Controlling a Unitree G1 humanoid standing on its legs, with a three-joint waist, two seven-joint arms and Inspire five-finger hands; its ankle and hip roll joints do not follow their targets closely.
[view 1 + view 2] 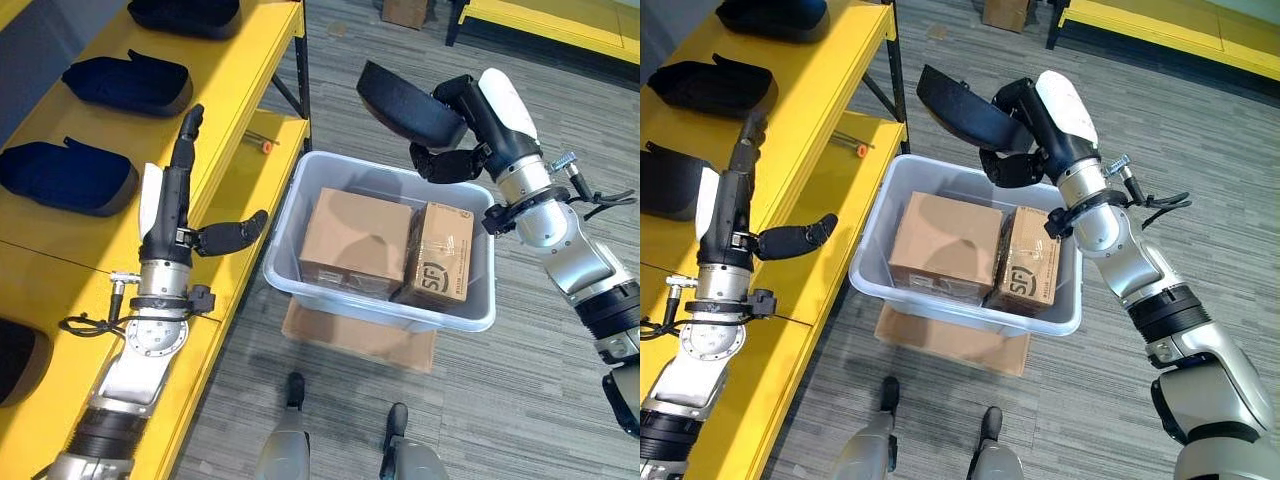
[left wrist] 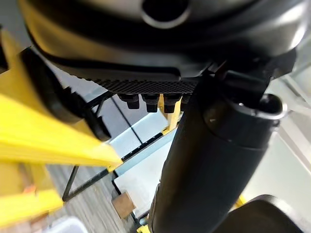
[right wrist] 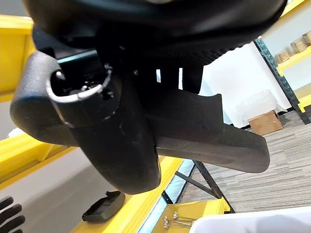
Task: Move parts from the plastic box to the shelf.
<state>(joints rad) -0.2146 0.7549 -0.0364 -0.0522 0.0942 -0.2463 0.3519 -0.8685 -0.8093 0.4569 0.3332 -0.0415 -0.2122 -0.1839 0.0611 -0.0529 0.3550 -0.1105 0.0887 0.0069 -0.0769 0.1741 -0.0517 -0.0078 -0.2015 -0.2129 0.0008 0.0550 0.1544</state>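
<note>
My right hand (image 1: 462, 130) is shut on a black foam part (image 1: 405, 103), holding it in the air above the far edge of the clear plastic box (image 1: 300, 265). The same black part (image 3: 209, 138) shows past my thumb in the right wrist view. Two cardboard boxes (image 1: 355, 240) lie inside the plastic box. My left hand (image 1: 180, 205) hovers open over the yellow shelf (image 1: 235, 90), fingers straight and thumb pointing toward the box. Four black parts (image 1: 128, 84) lie in a row on the shelf's upper level.
A lower yellow shelf level (image 1: 250, 170) holds a small orange-tipped tool (image 1: 262, 144). Flat cardboard (image 1: 360, 340) lies under the plastic box on the grey floor. Another yellow rack (image 1: 560, 20) stands at the far right, with a cardboard box (image 1: 403, 12) beside it.
</note>
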